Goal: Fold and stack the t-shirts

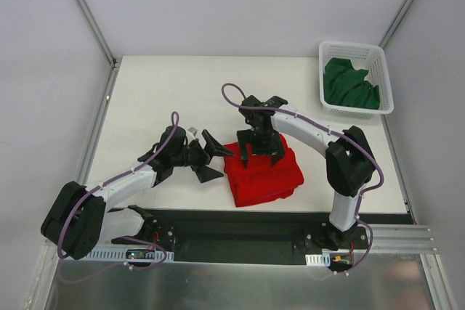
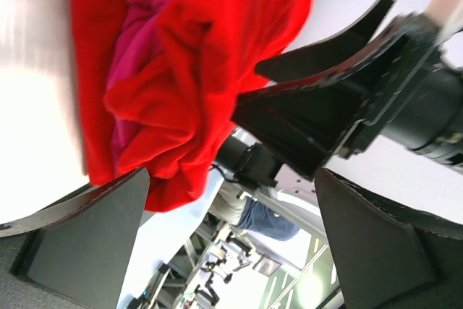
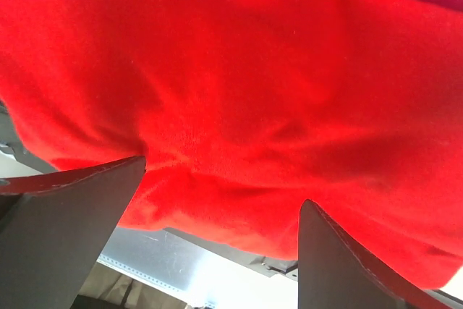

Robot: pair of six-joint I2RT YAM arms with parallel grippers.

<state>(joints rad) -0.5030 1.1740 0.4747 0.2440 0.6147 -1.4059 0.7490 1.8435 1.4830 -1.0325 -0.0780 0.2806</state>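
Jaws: both pairs wide, empty | top: red t-shirt (image 1: 263,176) folded | left wrist: magenta t-shirt (image 2: 145,34) between red folds

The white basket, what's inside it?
A dark green t-shirt lies crumpled in the white basket, filling most of it. Anything beneath the shirt is covered and cannot be seen.
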